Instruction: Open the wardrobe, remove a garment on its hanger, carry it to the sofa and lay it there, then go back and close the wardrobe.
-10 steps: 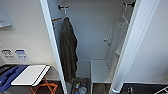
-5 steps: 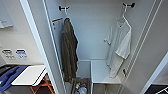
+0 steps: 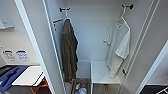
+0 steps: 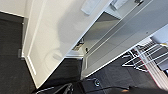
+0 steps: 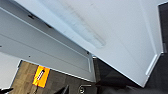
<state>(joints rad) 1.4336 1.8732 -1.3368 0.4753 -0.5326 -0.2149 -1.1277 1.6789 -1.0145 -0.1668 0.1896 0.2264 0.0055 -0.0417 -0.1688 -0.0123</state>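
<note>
Open wardrobe (image 3: 37, 50), garment (image 3: 118, 47) on hanger (image 3: 121, 17) inside; either hand's grip impossible to tell.

Left arm: dark robot parts (image 4: 75, 88) along the near edge of the left wrist view; end effector fingers unclear.
Right arm: dark parts (image 5: 112, 86) likewise; fingers unclear.

Wardrobe (image 3: 100, 37) standing open, clothes hanging at both sides.

Inside, the coat (image 3: 69, 52) is hanging from a hook on the left wall, and the T-shirt (image 3: 118, 47) is hanging on its hanger (image 3: 121, 17) from a hook on the right wall. A low shelf (image 3: 102, 72) is sitting beneath the T-shirt, with a box (image 3: 80, 87) lying on the floor to its left, under the coat. A table (image 3: 27, 76) is standing outside, left of the wardrobe.
</note>
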